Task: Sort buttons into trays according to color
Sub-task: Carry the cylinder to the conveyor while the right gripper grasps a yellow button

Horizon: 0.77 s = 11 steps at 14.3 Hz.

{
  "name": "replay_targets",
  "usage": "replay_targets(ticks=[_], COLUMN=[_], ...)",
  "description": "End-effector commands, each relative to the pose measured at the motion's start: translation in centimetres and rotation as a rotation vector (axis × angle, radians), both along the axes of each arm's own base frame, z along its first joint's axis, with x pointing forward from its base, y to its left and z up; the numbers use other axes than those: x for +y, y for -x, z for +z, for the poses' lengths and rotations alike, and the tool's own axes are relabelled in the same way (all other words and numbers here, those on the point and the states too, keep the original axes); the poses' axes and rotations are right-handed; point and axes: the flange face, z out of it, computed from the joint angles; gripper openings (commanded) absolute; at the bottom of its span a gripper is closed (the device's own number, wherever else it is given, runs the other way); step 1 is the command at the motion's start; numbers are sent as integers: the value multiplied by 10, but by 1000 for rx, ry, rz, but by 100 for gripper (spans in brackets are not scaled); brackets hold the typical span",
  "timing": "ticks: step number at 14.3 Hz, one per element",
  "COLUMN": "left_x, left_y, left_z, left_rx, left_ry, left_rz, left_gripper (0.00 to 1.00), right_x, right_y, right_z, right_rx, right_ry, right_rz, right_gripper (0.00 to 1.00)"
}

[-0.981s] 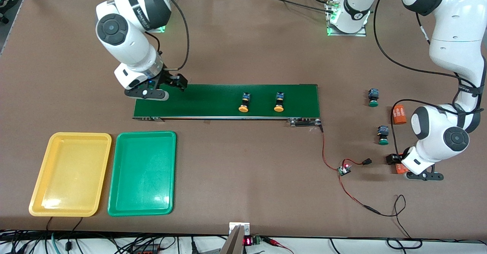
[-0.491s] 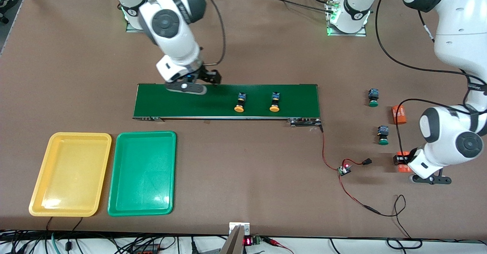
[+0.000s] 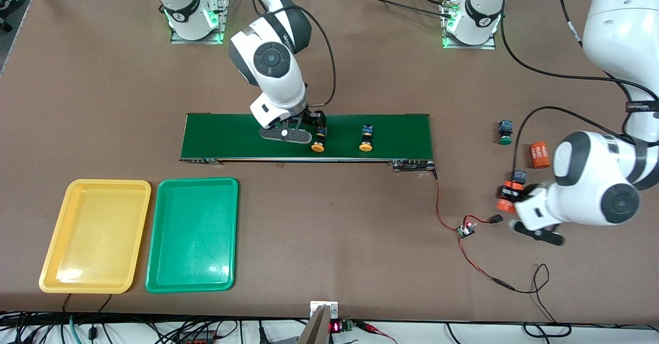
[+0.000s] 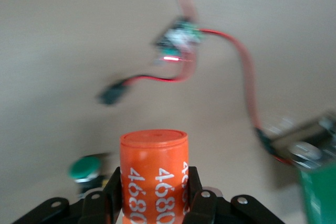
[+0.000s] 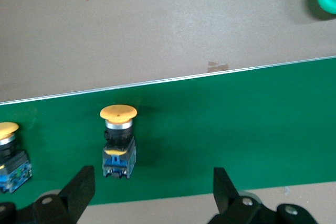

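Two yellow-capped buttons lie on the dark-green belt (image 3: pixel 257 138): one (image 3: pixel 317 144) by my right gripper and one (image 3: pixel 366 141) closer to the left arm's end. My right gripper (image 3: pixel 315 126) hangs open low over the belt. The first button (image 5: pixel 118 141) lies just ahead of its fingers, close to one finger (image 5: pixel 79 188). My left gripper (image 3: pixel 509 195) is shut on an orange numbered cylinder (image 4: pixel 154 169) above the table. One green-capped button (image 3: pixel 505 132) lies free; another (image 4: pixel 84 168) sits right by the held cylinder. The yellow tray (image 3: pixel 95 189) and green tray (image 3: pixel 192 189) stand side by side.
A second orange cylinder (image 3: pixel 539 155) lies near the free green button. A small circuit board (image 3: pixel 466 229) with red and black wires (image 3: pixel 443 205) lies between the belt's end and my left gripper. The belt's roller end (image 3: pixel 412 165) sticks out there.
My right gripper swept along the belt to the nearer yellow button. Both yellow buttons drifted toward the right arm's end. My left gripper shut on an orange cylinder, lifted it and carried it toward the belt.
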Motion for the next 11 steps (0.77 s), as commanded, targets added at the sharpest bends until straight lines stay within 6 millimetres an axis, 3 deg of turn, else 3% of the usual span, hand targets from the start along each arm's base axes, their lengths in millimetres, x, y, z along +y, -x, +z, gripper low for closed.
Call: replay_targets(ticks=[1,2,6,11], left_x=[-51,-79,-138,-239], left_y=[17,29,61,125], left_z=[4,-1,-11,-2], left_rx=[44,64,93,65], left_ry=[116,157,254,245], left_rz=[-196,-293,-535,-820], left_gripper=[13,12,12,8], right_x=[6,9,15,19], right_y=[-8,-9,-6,5], right_z=[-16,-22,-29,-43], right_rx=[-30,-37,-43,-14], right_ry=[7,2,-9,9], right_rz=[-21,-27,-47,-28], right_gripper=[100,100,100,100])
